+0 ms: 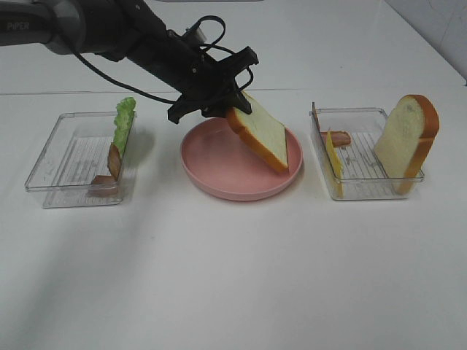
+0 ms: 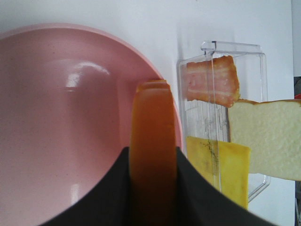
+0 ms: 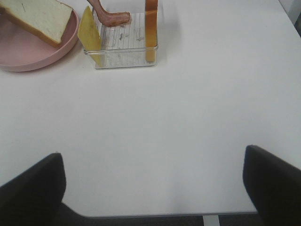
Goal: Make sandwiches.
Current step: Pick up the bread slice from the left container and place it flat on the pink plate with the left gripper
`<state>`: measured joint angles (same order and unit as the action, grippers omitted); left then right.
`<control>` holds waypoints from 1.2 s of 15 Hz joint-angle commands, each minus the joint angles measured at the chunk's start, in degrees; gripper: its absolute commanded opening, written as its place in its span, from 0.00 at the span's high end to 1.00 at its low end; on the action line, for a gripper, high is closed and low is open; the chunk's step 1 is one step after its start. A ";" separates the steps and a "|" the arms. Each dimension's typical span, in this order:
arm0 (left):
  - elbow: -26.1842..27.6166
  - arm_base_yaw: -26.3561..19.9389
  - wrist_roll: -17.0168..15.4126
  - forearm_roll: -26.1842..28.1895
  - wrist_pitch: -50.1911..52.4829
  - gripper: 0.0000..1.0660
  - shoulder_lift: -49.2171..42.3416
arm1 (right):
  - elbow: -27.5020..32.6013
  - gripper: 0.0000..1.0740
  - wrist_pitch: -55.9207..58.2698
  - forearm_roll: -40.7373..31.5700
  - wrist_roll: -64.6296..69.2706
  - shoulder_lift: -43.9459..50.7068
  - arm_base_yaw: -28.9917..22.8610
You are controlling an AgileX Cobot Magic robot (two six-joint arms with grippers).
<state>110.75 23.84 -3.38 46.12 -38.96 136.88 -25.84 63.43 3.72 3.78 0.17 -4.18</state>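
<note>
The left gripper (image 1: 232, 109) is pinching a bread slice (image 1: 261, 135) by its upper crust edge, its fingers (image 2: 197, 197) pressing on either side of the crust. The slice is hanging tilted over the pink plate (image 1: 211, 179), white face up, with its lower corner close to the plate's right side; whether it is touching the plate I cannot tell. The right gripper (image 3: 155, 188) is hovering over the bare white table (image 1: 233, 277), its fingers (image 3: 33, 188) spread wide with nothing between them.

In the right tray (image 1: 368, 191), beside the plate, a second bread slice (image 1: 405, 142) is leaning upright at the right wall, a yellow cheese slice (image 1: 334, 166) is standing on edge along the left wall, and a bacon strip (image 1: 340, 138) is lying near the back. In the left tray (image 1: 55, 171), a lettuce leaf (image 1: 124, 124) is standing against the right wall, with bacon pieces (image 1: 114, 160) sitting below it in the near corner
</note>
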 commanded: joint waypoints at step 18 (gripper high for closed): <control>15.47 0.86 -14.67 -25.32 -16.10 0.04 1.83 | 0.06 0.08 -0.52 -0.17 -0.40 1.83 0.29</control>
<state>125.94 24.35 -16.84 22.35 -53.69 138.60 -25.84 63.43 3.72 3.78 0.17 -4.18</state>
